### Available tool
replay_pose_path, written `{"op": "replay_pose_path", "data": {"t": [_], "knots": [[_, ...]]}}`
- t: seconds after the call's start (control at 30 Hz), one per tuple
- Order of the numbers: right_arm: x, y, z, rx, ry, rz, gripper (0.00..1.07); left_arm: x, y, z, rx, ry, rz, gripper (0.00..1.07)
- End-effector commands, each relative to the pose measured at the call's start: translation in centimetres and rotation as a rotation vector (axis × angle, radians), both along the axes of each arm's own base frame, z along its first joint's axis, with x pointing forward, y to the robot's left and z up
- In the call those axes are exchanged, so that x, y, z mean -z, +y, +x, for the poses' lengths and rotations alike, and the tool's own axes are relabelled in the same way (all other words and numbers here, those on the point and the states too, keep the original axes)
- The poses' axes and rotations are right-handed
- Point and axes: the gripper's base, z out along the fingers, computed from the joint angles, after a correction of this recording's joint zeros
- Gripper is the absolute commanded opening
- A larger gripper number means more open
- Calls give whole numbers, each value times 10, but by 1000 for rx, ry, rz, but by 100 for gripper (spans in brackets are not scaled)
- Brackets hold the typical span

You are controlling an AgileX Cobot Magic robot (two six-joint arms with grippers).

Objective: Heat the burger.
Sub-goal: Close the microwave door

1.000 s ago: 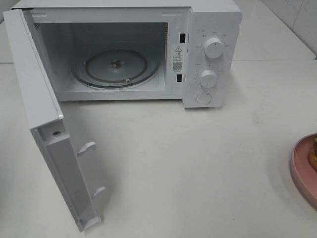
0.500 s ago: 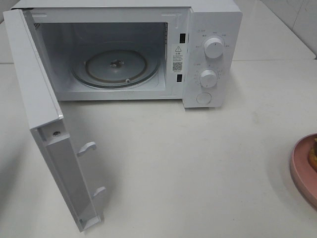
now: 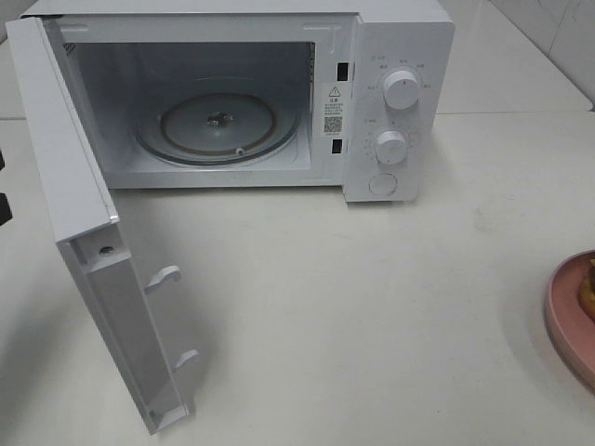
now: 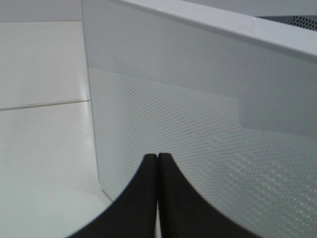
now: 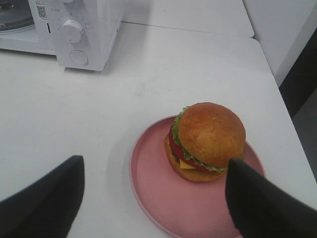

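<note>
We see the burger [image 5: 208, 141] on the pink plate [image 5: 153, 198]; right gripper [image 5: 153, 198] spread wide, left gripper [image 4: 157, 161] clenched empty.

White microwave [image 3: 279, 93] with door [image 3: 84, 242] swung wide open, glass turntable [image 3: 218, 125] inside, pink plate [image 3: 569, 316] near table [image 3: 372, 307] edge

Since the earlier pictures we see one change: a small dark shape [image 3: 4, 190] has come into the exterior high view at its left edge, just beside the outer face of the microwave door [image 3: 65, 177]. It is our left gripper.
</note>
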Motion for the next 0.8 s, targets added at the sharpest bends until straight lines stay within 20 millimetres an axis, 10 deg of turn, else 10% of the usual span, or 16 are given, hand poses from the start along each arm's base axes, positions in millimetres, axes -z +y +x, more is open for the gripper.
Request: {"op": "replay_pose_path", "data": {"t": [0.03, 0.8], "knots": [[0, 0, -4, -4, -25, -8, 76, 0, -9, 0, 11, -20, -12, 0], [0, 0, -4, -4, -25, -8, 76, 12, -99, 34, 134, -20, -61, 0]]}}
